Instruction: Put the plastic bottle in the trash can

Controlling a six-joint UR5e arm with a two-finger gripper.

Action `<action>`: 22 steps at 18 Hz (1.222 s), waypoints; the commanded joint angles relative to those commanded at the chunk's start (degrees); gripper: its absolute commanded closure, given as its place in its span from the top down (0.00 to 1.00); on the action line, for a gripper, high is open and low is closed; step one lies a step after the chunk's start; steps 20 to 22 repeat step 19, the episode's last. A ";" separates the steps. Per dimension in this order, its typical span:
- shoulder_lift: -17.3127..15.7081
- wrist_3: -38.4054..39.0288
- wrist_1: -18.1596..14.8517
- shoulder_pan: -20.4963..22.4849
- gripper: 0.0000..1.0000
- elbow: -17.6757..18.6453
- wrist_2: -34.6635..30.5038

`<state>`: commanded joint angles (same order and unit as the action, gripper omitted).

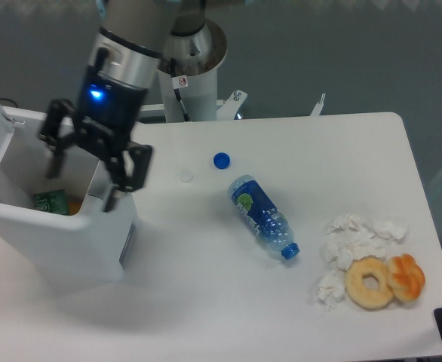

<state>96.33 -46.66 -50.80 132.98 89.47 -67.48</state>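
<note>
Camera: plastic bottle [50, 201] lies inside trash can [70, 241], below jaws [84, 177]; jaws spread wide, empty.

We can see the bottle [50, 200], green label showing, lying inside the open white bin [70, 241] at the left of the frame, its lid up at the far left.

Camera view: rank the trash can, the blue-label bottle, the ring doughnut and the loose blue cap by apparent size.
Largest to smallest:
1. trash can
2. blue-label bottle
3. ring doughnut
4. loose blue cap

No close calls.
</note>
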 joint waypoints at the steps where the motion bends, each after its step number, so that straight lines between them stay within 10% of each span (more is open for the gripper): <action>1: 0.09 -0.79 0.00 0.09 1.00 0.35 -1.85; 22: 1.14 -13.20 0.35 5.54 1.00 2.81 -7.84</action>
